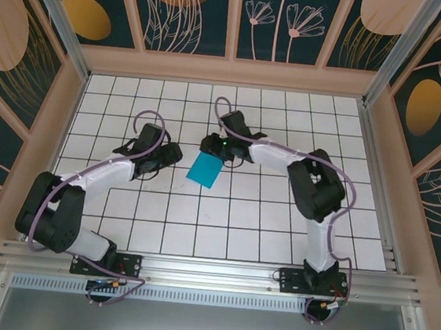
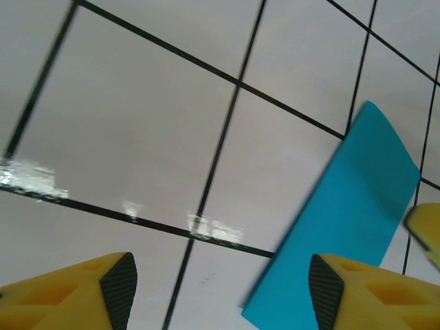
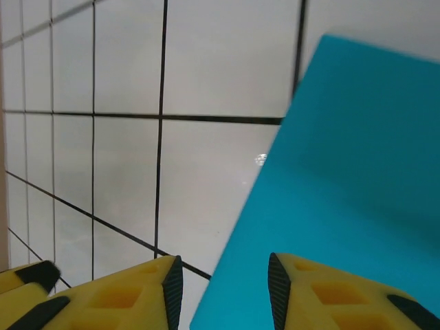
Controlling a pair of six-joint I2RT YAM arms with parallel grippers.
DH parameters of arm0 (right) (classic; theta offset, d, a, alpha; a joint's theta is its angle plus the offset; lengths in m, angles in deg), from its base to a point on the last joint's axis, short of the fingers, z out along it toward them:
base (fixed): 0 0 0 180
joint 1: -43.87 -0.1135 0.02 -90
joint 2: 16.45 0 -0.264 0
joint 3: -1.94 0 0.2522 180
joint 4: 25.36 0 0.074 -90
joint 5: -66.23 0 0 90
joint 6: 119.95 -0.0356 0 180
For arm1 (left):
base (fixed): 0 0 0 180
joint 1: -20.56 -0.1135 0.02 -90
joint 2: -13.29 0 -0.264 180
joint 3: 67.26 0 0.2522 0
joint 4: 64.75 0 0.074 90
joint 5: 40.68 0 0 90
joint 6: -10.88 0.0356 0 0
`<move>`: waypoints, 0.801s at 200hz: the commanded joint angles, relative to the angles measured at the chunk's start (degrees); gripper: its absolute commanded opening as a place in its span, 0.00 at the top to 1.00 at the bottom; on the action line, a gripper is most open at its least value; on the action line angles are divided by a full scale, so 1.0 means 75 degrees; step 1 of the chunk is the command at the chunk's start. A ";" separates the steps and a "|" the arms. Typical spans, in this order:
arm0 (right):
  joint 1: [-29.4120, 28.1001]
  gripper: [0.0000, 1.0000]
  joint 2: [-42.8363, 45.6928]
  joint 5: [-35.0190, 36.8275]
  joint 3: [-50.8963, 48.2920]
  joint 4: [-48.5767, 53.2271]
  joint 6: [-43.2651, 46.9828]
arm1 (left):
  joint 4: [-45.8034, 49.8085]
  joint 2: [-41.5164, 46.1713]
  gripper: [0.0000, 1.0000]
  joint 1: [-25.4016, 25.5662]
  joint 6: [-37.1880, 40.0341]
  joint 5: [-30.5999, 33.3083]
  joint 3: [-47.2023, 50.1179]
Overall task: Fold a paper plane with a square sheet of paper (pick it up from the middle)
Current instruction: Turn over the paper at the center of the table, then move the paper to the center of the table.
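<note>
The teal-blue sheet of paper lies on the white tiled table, near its middle. It shows as an oblong about one tile wide, not a full square. My right gripper hovers at its far edge. In the right wrist view the paper runs under the open right gripper, with its left edge passing between the fingers. My left gripper is just left of the paper. In the left wrist view the left gripper is open wide, and its right finger overlaps the edge of the paper.
The table is fenced by wooden walls on three sides. The two grippers are close together. A yellow finger of the other gripper shows at the right edge of the left wrist view.
</note>
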 commanded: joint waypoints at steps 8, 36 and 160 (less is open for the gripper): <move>-0.0235 0.60 -0.0922 -0.0222 0.1101 0.0704 0.0321 | -0.0268 0.0412 0.25 -0.0141 -0.0217 0.0219 0.0311; -0.0339 0.60 -0.1374 -0.0263 0.1483 0.1197 0.0800 | -0.0268 0.0614 0.18 -0.0168 -0.0218 0.0334 0.0449; -0.0078 0.56 0.0812 -0.1524 -0.0695 0.0630 0.1823 | -0.1369 -0.0064 0.06 -0.0191 0.0053 -0.1466 0.0195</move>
